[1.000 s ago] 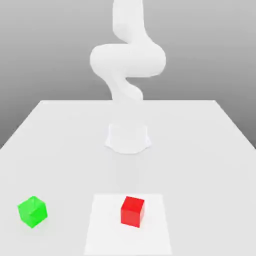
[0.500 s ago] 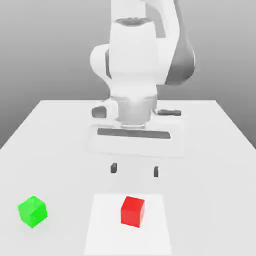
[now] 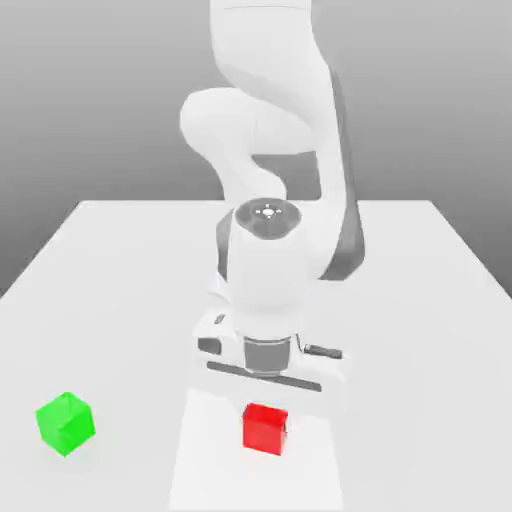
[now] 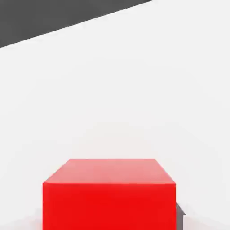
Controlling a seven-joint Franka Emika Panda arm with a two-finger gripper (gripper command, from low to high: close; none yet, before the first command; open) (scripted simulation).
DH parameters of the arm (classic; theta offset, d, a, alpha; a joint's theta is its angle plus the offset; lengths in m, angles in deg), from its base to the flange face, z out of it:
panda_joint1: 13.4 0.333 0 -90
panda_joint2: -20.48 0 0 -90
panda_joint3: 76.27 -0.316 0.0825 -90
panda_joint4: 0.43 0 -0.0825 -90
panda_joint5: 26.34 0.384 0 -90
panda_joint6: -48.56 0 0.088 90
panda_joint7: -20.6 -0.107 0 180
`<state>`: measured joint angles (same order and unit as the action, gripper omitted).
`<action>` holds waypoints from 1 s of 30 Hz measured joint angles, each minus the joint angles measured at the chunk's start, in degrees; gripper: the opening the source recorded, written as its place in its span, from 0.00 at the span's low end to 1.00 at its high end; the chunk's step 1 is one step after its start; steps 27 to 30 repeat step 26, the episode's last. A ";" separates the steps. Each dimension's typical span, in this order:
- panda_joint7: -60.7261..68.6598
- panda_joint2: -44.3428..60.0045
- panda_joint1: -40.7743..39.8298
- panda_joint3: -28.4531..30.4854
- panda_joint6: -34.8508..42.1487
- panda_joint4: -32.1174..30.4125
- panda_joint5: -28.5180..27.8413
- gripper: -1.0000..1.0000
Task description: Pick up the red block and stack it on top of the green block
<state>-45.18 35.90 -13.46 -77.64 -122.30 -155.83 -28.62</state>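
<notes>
In the exterior view I see the gripper [image 3: 266,412] down over the red block [image 3: 265,429], its fingers closed on the block's sides; the green block [image 3: 65,423] sits well apart toward that view's left on the table [image 3: 120,270]. In the hand view, I see the red block [image 4: 109,193] close up, with one finger [image 4: 180,214] touching its side.

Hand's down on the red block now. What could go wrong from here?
1. The hand sits low over the red block; an off-centre grip may let it slip on lift.
2. The green block lies far toward the exterior view's left and looks turned differently, so a misaligned placement may topple the stack.
</notes>
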 joint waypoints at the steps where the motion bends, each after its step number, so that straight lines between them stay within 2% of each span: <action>1: 0.03 -0.76 -0.08 -0.09 0.65 -0.11 0.03 0.00; 7: 1.34 -11.84 -0.63 -0.94 10.14 -1.71 1.73 0.00; 17: 21.76 -11.96 -24.37 9.22 20.34 8.29 3.36 0.00; 22: 25.85 -3.70 -26.00 8.35 13.67 9.82 6.09 0.00; 23: 26.23 -2.11 -26.26 8.01 12.19 9.90 6.57 1.00; 30: 26.23 -2.11 -26.26 8.01 12.19 9.90 6.57 1.00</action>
